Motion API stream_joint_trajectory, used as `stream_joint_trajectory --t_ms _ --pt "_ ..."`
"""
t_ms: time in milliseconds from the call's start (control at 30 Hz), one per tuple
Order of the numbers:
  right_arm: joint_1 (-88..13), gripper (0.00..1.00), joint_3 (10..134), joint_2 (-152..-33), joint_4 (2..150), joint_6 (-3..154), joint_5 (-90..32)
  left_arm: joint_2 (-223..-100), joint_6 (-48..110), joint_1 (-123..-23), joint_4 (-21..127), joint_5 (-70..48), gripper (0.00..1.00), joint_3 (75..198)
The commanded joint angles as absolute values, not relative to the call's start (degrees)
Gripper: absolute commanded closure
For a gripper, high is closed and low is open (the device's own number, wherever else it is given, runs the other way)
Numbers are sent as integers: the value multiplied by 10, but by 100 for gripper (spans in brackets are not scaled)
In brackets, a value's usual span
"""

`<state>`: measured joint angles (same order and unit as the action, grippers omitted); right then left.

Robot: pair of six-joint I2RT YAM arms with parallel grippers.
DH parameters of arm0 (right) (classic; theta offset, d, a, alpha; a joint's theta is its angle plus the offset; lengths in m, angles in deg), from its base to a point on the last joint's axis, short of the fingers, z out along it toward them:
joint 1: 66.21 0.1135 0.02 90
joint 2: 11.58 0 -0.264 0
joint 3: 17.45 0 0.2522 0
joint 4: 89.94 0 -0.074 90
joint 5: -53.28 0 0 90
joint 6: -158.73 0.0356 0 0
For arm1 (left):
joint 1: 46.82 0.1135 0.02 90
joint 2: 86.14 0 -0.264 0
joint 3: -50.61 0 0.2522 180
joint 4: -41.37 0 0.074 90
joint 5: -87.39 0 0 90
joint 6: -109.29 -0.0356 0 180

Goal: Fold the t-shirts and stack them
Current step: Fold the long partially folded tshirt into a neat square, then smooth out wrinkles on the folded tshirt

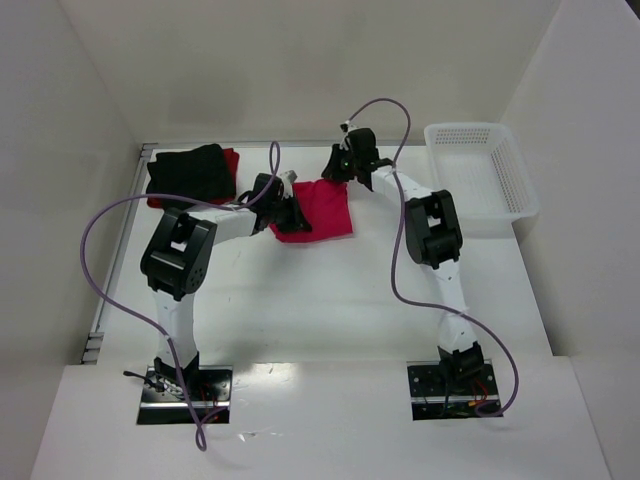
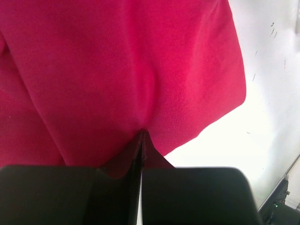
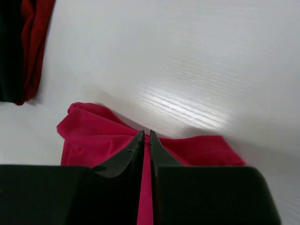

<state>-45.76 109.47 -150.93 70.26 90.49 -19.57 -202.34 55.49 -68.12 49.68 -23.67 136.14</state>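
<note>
At mid-table the pink shirt (image 1: 320, 210) lies folded between my claws. The black shirt (image 1: 188, 170), on top of the dark red shirt (image 1: 231, 160), sits off to its left, nearer my left arm. My left claw (image 1: 293, 213) is clamped tight on the near-left edge. My right claw (image 1: 335, 165) pinches the far edge, nearly closed on cloth.
</note>
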Motion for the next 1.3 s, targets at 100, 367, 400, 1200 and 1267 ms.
stream_joint_trajectory --t_ms 100,367,400,1200,1267 --pt "-470 87 1133 -1490 677 896 -205 -2008 537 -674 529 -251 100 1382" --pt "-470 86 1019 -1340 718 890 -213 -1978 490 -607 567 -302 80 1499" --pt "-470 84 995 -1329 724 890 -213 -1978 480 -602 567 -302 78 1506" --pt "-470 90 962 -1413 718 879 -195 -2184 451 -593 560 -236 85 1661" --pt "-470 90 977 -1424 712 879 -201 -2184 456 -586 560 -230 85 1666"
